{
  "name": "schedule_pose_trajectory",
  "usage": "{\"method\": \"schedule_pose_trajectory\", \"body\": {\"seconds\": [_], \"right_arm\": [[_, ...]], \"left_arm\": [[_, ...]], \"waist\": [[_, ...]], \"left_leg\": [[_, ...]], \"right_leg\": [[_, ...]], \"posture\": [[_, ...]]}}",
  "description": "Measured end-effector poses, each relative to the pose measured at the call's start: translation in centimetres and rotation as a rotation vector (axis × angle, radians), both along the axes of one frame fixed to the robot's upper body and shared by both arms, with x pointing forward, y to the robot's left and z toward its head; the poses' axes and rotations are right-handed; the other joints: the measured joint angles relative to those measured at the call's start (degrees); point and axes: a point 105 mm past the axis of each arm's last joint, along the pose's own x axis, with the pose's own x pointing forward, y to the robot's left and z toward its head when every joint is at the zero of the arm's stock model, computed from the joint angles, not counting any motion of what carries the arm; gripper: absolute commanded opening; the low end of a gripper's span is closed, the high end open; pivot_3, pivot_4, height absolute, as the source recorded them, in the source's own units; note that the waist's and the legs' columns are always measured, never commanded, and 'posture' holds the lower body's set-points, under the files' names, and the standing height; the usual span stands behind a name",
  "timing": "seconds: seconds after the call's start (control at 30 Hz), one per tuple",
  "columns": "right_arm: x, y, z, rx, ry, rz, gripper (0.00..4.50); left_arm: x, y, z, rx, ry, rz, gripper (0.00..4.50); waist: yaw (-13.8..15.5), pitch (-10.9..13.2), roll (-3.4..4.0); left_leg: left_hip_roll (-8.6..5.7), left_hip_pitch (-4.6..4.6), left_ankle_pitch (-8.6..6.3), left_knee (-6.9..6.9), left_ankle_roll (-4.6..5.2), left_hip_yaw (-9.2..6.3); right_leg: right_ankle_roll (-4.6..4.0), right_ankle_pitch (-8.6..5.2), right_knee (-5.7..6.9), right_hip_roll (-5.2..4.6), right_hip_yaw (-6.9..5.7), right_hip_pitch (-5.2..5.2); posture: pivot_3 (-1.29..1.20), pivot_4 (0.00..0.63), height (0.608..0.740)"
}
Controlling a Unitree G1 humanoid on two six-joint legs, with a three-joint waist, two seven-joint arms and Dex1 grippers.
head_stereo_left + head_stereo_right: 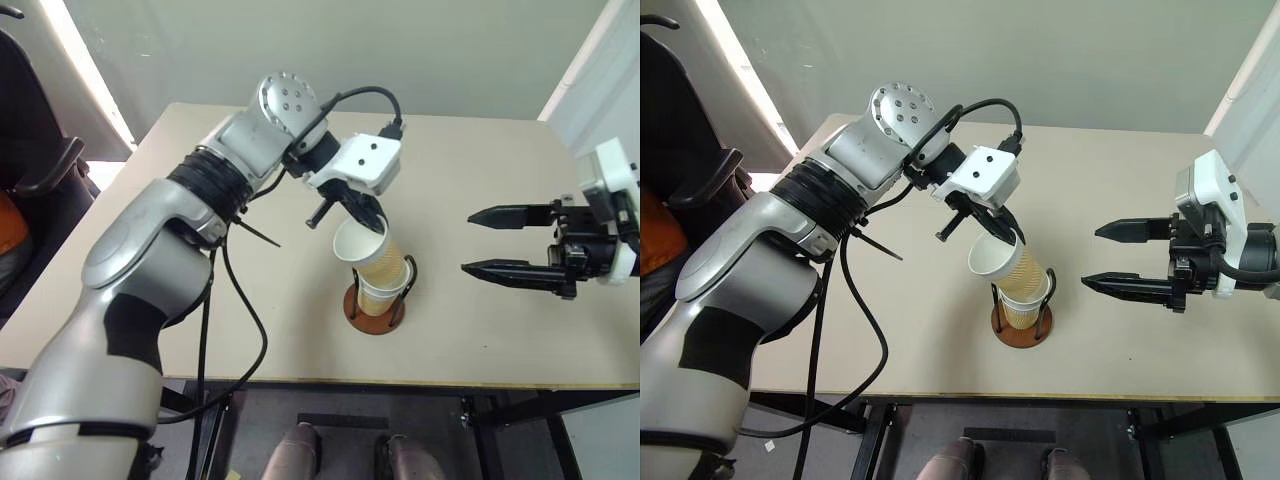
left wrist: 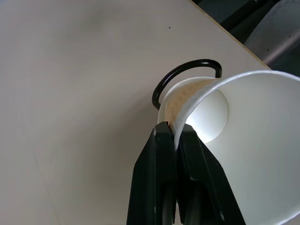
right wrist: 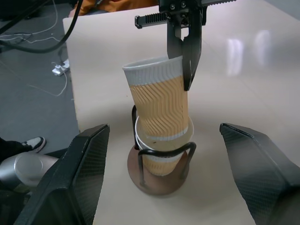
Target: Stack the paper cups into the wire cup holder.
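Note:
The wire cup holder (image 1: 352, 312) stands on the table near the front middle, its dark loops (image 2: 177, 71) rising from a reddish-brown base (image 3: 152, 185). One paper cup (image 3: 161, 159) sits upright inside it. A second paper cup (image 1: 365, 255) leans to the left, with its bottom inside the lower cup. My left gripper (image 1: 378, 222) is shut on the rim of this tilted cup (image 2: 253, 140), one finger inside and one outside. To the right of the holder my right gripper (image 1: 466, 241) hangs open, apart from the cups and pointing at them.
The beige table (image 1: 480, 340) has bare room all around the holder. Its front edge runs close below the holder. A dark chair (image 1: 40, 180) stands off the table's left side.

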Motion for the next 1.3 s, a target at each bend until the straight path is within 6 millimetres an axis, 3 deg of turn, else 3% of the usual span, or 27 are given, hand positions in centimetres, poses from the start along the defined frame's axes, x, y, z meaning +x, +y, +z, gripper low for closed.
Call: {"method": "schedule_pose_trajectory", "body": {"seconds": [0.03,0.13,0.33,0.53,0.77,0.87,1.03,1.2,1.3], "right_arm": [[0.0,0.0,0.0,0.000,-0.001,-0.001,3.92],[0.0,0.0,-0.1,-0.003,-0.002,-0.004,3.92],[0.0,0.1,-0.1,-0.006,-0.009,-0.006,3.92],[0.0,0.2,-0.1,-0.007,-0.014,-0.002,3.92],[0.2,0.4,0.1,-0.007,-0.024,0.014,3.92],[0.3,0.5,0.1,-0.005,-0.020,0.020,3.92],[0.1,0.7,-0.2,-0.016,0.004,0.052,3.92],[0.5,0.8,-0.7,-0.046,0.031,0.094,3.92],[1.4,0.5,-0.8,-0.060,0.033,0.086,3.92]], "left_arm": [[0.0,0.0,-0.1,0.005,-0.004,-0.001,0.06],[0.1,-0.3,-0.4,0.017,-0.008,-0.003,0.68],[0.5,-0.3,-0.7,0.032,-0.022,0.003,2.80],[0.7,-0.5,-0.5,0.014,-0.024,0.012,2.80],[0.1,-3.0,1.3,-0.140,-0.007,-0.038,2.80],[0.0,-3.0,1.9,-0.166,-0.009,-0.036,2.80],[0.9,1.3,2.8,-0.137,-0.050,0.069,2.80],[0.9,6.7,0.8,-0.086,-0.007,0.189,2.80],[-0.2,10.3,-0.8,-0.119,0.114,0.303,2.80]], "waist": [[0.0,0.0,0.00],[0.0,0.0,0.00],[0.0,0.0,0.01],[0.0,0.0,0.01],[0.0,0.0,0.01],[0.0,0.0,0.01],[-0.5,0.0,0.09],[-1.1,-0.1,0.13],[-1.4,-0.1,0.15]], "left_leg": [[0.00,0.00,-0.02,0.02,0.03,0.01],[0.00,-0.01,-0.08,0.07,0.12,0.06],[0.02,0.00,-0.17,0.23,0.22,0.15],[0.01,-0.03,-0.25,0.35,0.33,0.20],[-0.01,-0.04,-0.29,0.40,0.39,0.31],[0.00,0.00,-0.30,0.39,0.41,0.39],[0.01,0.01,-0.30,0.37,0.42,0.51],[0.01,0.02,-0.35,0.40,0.51,0.70],[0.03,0.02,-0.36,0.39,0.56,0.82]], "right_leg": [[0.01,-0.01,0.00,0.00,0.00,0.00],[0.03,-0.02,0.00,-0.03,0.04,0.00],[0.03,-0.02,0.05,-0.02,0.10,0.00],[0.08,0.01,0.05,-0.02,0.15,0.00],[0.20,-0.01,0.04,-0.03,0.29,0.00],[0.24,-0.04,0.05,-0.01,0.37,-0.01],[0.28,-0.06,0.06,0.06,0.54,-0.12],[0.32,-0.09,0.08,0.10,0.83,-0.23],[0.33,-0.10,0.09,0.10,1.02,-0.35]], "posture": [[0.00,0.150,0.740],[0.00,0.150,0.740],[0.00,0.150,0.740],[0.00,0.150,0.740],[0.00,0.150,0.740],[0.00,0.150,0.740],[0.00,0.150,0.740],[0.00,0.150,0.740],[0.00,0.150,0.740]]}}
